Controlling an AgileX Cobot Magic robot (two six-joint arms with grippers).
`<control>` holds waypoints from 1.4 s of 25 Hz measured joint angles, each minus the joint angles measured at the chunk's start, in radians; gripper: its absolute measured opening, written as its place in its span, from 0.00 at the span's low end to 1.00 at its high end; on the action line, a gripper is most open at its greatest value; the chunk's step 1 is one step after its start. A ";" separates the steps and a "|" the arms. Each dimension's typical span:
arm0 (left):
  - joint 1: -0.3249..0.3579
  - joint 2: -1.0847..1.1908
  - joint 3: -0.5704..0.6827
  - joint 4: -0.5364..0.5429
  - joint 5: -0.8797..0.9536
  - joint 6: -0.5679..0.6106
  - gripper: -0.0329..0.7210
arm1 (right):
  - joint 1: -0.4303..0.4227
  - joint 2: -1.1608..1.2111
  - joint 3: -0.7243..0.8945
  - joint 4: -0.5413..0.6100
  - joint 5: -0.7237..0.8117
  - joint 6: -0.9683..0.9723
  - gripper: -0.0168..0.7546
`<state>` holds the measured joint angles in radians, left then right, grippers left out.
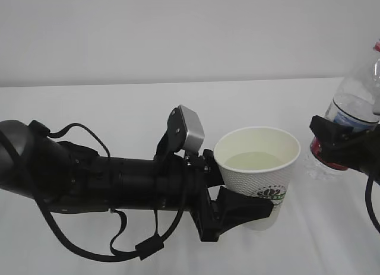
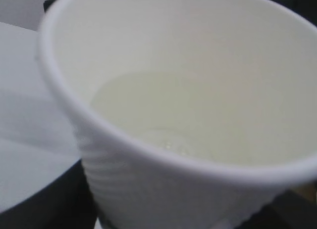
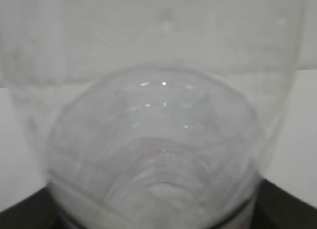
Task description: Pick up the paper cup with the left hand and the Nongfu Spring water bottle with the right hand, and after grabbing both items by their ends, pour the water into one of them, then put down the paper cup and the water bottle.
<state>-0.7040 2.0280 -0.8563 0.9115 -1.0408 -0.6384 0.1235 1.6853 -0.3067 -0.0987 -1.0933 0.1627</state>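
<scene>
The white dotted paper cup [image 1: 256, 181] stands upright in the middle, and my left gripper [image 1: 249, 198] is shut on its lower half, a black finger on each side. Clear water [image 1: 255, 161] lies in the cup. The left wrist view looks down into the paper cup [image 2: 173, 189] at the water [image 2: 198, 120], with the dark fingers [image 2: 44, 204] at the bottom corners. At the right edge the Nongfu Spring water bottle [image 1: 355, 106] leans slightly, neck up. My right gripper [image 1: 335, 145] is shut on its lower part by the red band. The bottle [image 3: 158, 140] fills the right wrist view.
A white table [image 1: 119, 108] runs back to a pale wall. My thick black left arm [image 1: 89, 177] with looped cables lies across the left half of the table. The bottle's top runs out of the exterior view on the right.
</scene>
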 joint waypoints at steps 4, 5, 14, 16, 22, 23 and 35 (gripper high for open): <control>0.000 0.000 0.000 -0.018 0.000 0.000 0.72 | 0.000 0.039 -0.032 0.021 -0.004 0.000 0.65; 0.000 0.000 0.000 -0.021 0.000 0.000 0.72 | 0.000 0.054 -0.044 0.022 -0.006 -0.002 0.65; 0.000 0.000 0.000 -0.047 0.000 0.000 0.72 | 0.000 0.175 -0.148 0.022 -0.011 -0.008 0.65; 0.000 0.000 0.000 -0.048 0.000 0.000 0.72 | 0.000 0.197 -0.171 0.022 -0.011 -0.012 0.65; 0.000 0.000 0.000 -0.051 0.000 0.000 0.72 | 0.000 0.268 -0.237 0.023 -0.015 -0.032 0.65; 0.000 0.000 0.000 -0.051 0.000 0.000 0.72 | 0.000 0.276 -0.249 0.023 -0.015 -0.038 0.65; 0.015 0.000 0.000 -0.053 0.000 0.000 0.72 | 0.000 0.399 -0.358 0.023 -0.022 -0.055 0.65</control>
<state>-0.6889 2.0280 -0.8563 0.8586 -1.0408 -0.6384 0.1235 2.0844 -0.6644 -0.0759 -1.1154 0.1074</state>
